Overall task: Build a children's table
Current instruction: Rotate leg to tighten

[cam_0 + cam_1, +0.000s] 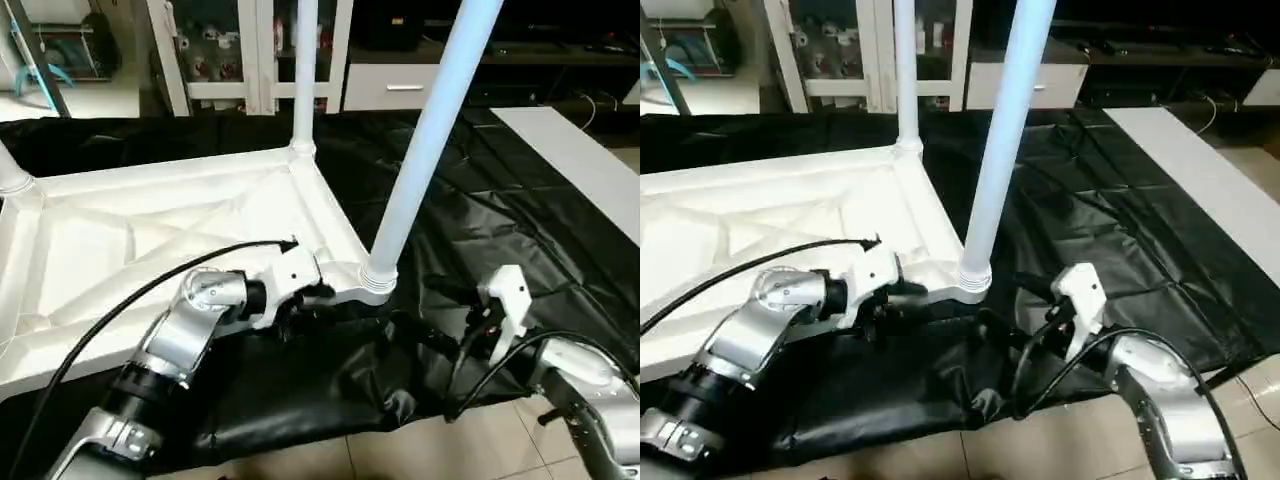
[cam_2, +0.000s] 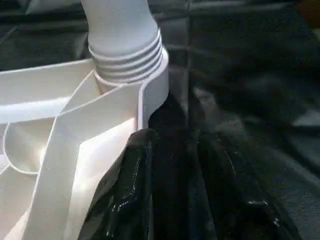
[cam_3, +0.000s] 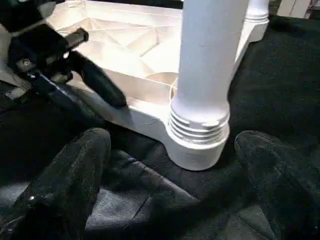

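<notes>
Table [image 1: 150, 230] upside down on black cloth [image 1: 520, 210], near leg [image 1: 425, 150] seated in its corner socket. Left gripper [image 1: 300, 305] partly open beside rim; right gripper [image 3: 165, 180] wide, empty. Plastic likely light, stiff, slick; grip leg low.

the children's table [image 1: 150, 225] lay upside down on the black-clothed desk [image 1: 560, 250], ribbed underside up. a leg [image 1: 425, 150] stood screwed into its near corner lobe, another [image 1: 305, 75] behind. the left pincer [image 1: 305, 305] sat at the near rim; the right pincer [image 1: 445, 315] lay just beside that lobe.
</notes>
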{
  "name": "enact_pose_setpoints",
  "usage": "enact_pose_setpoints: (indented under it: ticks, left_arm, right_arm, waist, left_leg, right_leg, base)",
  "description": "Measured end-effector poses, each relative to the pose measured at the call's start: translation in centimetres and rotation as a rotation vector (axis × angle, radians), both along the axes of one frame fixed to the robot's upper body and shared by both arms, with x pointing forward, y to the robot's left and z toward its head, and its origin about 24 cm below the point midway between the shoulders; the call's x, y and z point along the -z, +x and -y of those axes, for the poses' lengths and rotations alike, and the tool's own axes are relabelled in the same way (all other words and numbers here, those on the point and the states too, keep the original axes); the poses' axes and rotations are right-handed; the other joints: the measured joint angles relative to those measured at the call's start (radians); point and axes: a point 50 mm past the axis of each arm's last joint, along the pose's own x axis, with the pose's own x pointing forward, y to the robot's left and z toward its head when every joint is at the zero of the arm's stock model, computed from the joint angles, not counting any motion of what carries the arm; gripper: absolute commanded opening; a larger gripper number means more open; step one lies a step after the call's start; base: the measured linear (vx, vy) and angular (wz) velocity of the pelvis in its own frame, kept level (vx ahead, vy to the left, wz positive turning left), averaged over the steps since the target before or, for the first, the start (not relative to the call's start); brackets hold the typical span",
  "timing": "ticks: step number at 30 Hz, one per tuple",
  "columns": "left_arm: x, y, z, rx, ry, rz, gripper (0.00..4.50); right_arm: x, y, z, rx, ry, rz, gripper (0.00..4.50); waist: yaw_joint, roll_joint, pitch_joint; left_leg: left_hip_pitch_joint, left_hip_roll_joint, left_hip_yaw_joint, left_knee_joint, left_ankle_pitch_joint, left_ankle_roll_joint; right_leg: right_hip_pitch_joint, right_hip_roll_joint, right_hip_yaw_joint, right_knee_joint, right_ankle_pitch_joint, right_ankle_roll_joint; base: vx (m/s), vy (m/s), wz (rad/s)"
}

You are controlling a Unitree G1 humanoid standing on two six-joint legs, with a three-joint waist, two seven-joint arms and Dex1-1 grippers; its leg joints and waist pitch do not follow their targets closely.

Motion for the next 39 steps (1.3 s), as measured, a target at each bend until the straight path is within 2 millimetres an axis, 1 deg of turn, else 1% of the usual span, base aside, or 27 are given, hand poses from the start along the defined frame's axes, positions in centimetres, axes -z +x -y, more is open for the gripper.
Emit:
enact_pose_setpoints:
  ticks: [3, 5, 9, 16, 23, 24, 26, 28, 30, 33, 34, 35, 37, 38, 39]
  left_arm:
    - [0.2, 0.9, -0.2, -0.033, 0.019, 0.008, 1.67]
    - [0.4, 1.0, -0.3, -0.041, 0.026, 0.003, 1.67]
    - [0.2, 2.0, 0.2, -0.063, 0.030, 0.022, 1.67]
    - [0.2, 2.1, 0.1, -0.057, 0.048, 0.016, 1.67]
    - [0.0, 1.8, -1.0, -0.055, 0.115, -0.060, 1.67]
    - [0.0, 1.8, -1.1, -0.060, 0.127, -0.065, 1.50]
    - [0.0, 1.7, -1.1, -0.070, 0.139, -0.075, 1.50]
    - [-0.1, 1.7, -1.2, -0.075, 0.143, -0.082, 1.21]
    - [-0.1, 1.6, -1.2, -0.075, 0.144, -0.086, 1.14]
    - [0.0, 1.5, -1.1, -0.074, 0.149, -0.094, 0.77]
    - [0.0, 1.4, -1.0, -0.073, 0.151, -0.096, 0.77]
    - [0.0, 1.4, -0.9, -0.071, 0.157, -0.097, 0.58]
    - [0.1, 1.2, -0.7, -0.062, 0.167, -0.097, 0.50]
    - [0.1, 1.1, -0.6, -0.057, 0.173, -0.094, 0.30]
    - [0.1, 1.1, -0.6, -0.054, 0.179, -0.092, 0.21]
  right_arm:
    - [0.0, -0.1, 0.0, 0.000, 0.003, -0.001, 4.34]
    - [0.0, -0.2, 0.0, 0.001, 0.004, -0.003, 4.34]
    - [0.3, -0.5, 0.2, 0.004, 0.000, -0.019, 4.34]
    - [0.2, -0.5, 0.3, 0.001, -0.002, -0.021, 4.34]
    - [0.3, -0.6, 0.4, -0.005, -0.007, -0.026, 4.34]
    - [0.3, -0.6, 0.4, -0.006, -0.007, -0.026, 4.34]
    - [0.3, -0.7, 0.4, -0.006, -0.007, -0.028, 4.34]
    - [0.4, -0.7, 0.4, -0.007, -0.007, -0.028, 4.34]
    - [0.4, -0.7, 0.4, -0.008, -0.007, -0.028, 4.34]
    - [0.4, -0.7, 0.4, -0.014, -0.006, -0.029, 4.34]
    - [0.4, -0.7, 0.4, -0.016, -0.005, -0.029, 4.34]
    - [0.3, -0.7, 0.3, -0.018, -0.004, -0.029, 4.34]
    - [0.3, -0.7, 0.3, -0.024, -0.002, -0.030, 4.34]
    - [0.3, -0.7, 0.3, -0.030, 0.000, -0.030, 4.34]
    - [0.3, -0.7, 0.3, -0.031, 0.001, -0.030, 4.34]
  waist:
    - [0.000, 0.000, 0.000]
    - [0.000, 0.000, 0.000]
    - [0.005, 0.000, 0.000]
    - [0.005, 0.000, 0.000]
    - [0.004, 0.000, 0.000]
    - [0.004, 0.000, 0.000]
    - [0.004, 0.000, 0.000]
    - [0.003, 0.001, 0.000]
    - [0.003, 0.001, 0.000]
    - [0.004, 0.001, -0.001]
    - [0.004, 0.001, -0.001]
    - [0.004, 0.001, -0.001]
    - [0.005, 0.001, -0.001]
    - [0.005, 0.001, -0.001]
    - [0.004, 0.001, -0.001]
  left_leg:
    - [0.000, 0.000, 0.000, 0.001, 0.000, 0.000]
    - [0.000, 0.000, 0.000, 0.002, 0.000, 0.000]
    - [0.000, 0.000, 0.000, 0.003, 0.000, 0.000]
    - [0.000, 0.000, 0.000, 0.003, 0.000, 0.000]
    - [0.001, 0.001, 0.000, 0.003, 0.000, 0.000]
    - [0.001, 0.001, 0.000, 0.003, 0.000, 0.000]
    - [0.002, 0.001, 0.000, 0.003, 0.000, 0.000]
    - [0.002, 0.001, 0.000, 0.003, 0.000, 0.000]
    - [0.002, 0.000, 0.000, 0.003, 0.000, 0.000]
    - [0.002, 0.000, 0.000, 0.003, 0.000, 0.000]
    - [0.002, 0.000, 0.000, 0.003, 0.000, 0.000]
    - [0.002, 0.000, 0.000, 0.003, 0.000, 0.000]
    - [0.002, 0.000, 0.000, 0.003, 0.000, 0.000]
    - [0.002, 0.000, 0.000, 0.003, 0.000, 0.000]
    - [0.002, 0.000, 0.000, 0.003, 0.000, 0.000]
  right_leg:
    - [0.001, 0.000, 0.000, 0.000, 0.001, 0.000]
    - [0.001, 0.000, 0.001, 0.000, 0.001, 0.000]
    - [0.001, -0.001, 0.000, 0.000, 0.002, 0.000]
    - [0.001, 0.000, 0.000, 0.000, 0.002, 0.000]
    - [0.002, 0.000, 0.000, 0.000, 0.002, 0.000]
    - [0.002, 0.000, 0.000, 0.000, 0.002, 0.000]
    - [0.003, 0.000, 0.000, 0.000, 0.002, 0.000]
    - [0.003, 0.000, 0.000, 0.000, 0.002, 0.001]
    - [0.003, 0.000, 0.000, 0.000, 0.002, 0.001]
    - [0.003, 0.000, 0.000, 0.000, 0.002, 0.000]
    - [0.003, 0.000, 0.000, 0.000, 0.002, 0.000]
    - [0.003, 0.000, 0.000, 0.000, 0.002, 0.000]
    - [0.003, -0.001, 0.000, 0.000, 0.002, 0.000]
    - [0.003, -0.001, 0.000, 0.000, 0.002, 0.000]
    - [0.003, -0.001, 0.000, 0.000, 0.002, 0.000]
  base:
    - [0.000, 0.000, 0.00]
    - [0.000, 0.000, 0.00]
    - [0.000, 0.000, 0.00]
    - [0.000, 0.000, 0.00]
    - [0.000, 0.000, 0.00]
    - [0.000, 0.000, 0.00]
    - [0.000, 0.000, 0.00]
    - [0.000, 0.000, 0.00]
    - [0.000, 0.000, 0.00]
    - [0.000, 0.000, 0.00]
    - [0.000, 0.000, 0.00]
    - [0.000, 0.000, 0.00]
    - [0.000, 0.000, 0.00]
    - [0.000, 0.000, 0.00]
    - [0.000, 0.000, 0.00]
